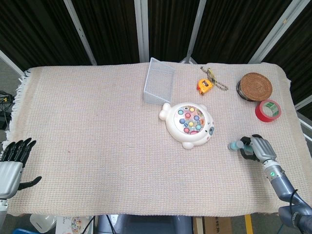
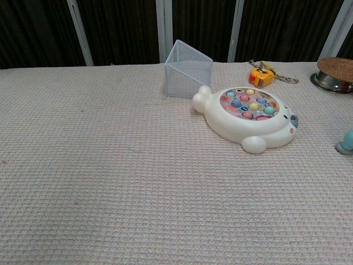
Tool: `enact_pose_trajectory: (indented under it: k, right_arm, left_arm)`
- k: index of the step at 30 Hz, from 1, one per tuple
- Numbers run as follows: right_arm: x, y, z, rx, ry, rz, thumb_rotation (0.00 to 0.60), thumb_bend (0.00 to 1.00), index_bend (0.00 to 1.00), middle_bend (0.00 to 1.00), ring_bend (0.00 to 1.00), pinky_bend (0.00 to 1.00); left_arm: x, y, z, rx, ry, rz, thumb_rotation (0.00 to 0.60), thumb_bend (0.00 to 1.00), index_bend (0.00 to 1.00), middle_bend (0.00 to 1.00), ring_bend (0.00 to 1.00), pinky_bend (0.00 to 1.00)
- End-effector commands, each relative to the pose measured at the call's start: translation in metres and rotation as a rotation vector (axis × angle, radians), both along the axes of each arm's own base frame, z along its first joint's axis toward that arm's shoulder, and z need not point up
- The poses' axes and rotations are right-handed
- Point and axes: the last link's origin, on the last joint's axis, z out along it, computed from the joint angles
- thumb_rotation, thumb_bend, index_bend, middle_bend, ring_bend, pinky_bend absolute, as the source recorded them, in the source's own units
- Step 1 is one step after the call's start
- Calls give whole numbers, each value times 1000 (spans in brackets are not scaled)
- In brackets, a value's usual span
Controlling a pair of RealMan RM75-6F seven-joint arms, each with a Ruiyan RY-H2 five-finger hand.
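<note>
While the left hand (image 1: pixel 10 163) lies spread and empty off the woven cloth (image 1: pixel 97 146), the right hand (image 1: pixel 258 148) curls around a small teal rounded toy piece (image 1: pixel 237 145).

small pale blue object (image 1: pixel 237 145) lying on its side, right table edge.
</note>
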Motion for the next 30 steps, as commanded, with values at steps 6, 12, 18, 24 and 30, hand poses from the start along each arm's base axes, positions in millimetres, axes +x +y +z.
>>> enact_pose_trajectory:
  k: [6,12,18,24,30]
  right_arm:
    - [5,0,5,-14,-26,25,600,728,742,651,465,194]
    - [33,-1,21,-6,-48,124,600,754,780,682,496,214]
    - [75,-15,36,34,-47,212,600,772,801,698,515,221]
    - [119,-34,42,98,-57,246,600,787,815,709,524,226]
    - [143,-49,33,152,-40,247,600,797,825,717,531,239]
  left_arm:
    - [0,1,0,-1,-1,-1,600,46,0,0,0,0]
    - [3,3,-1,-6,1,-13,600,46,0,0,0,0]
    - [6,5,-4,-19,2,-24,600,46,0,0,0,0]
    - [6,6,-6,-23,-2,-24,600,46,0,0,0,0]
    - [4,6,-6,-25,-1,-14,600,46,0,0,0,0]
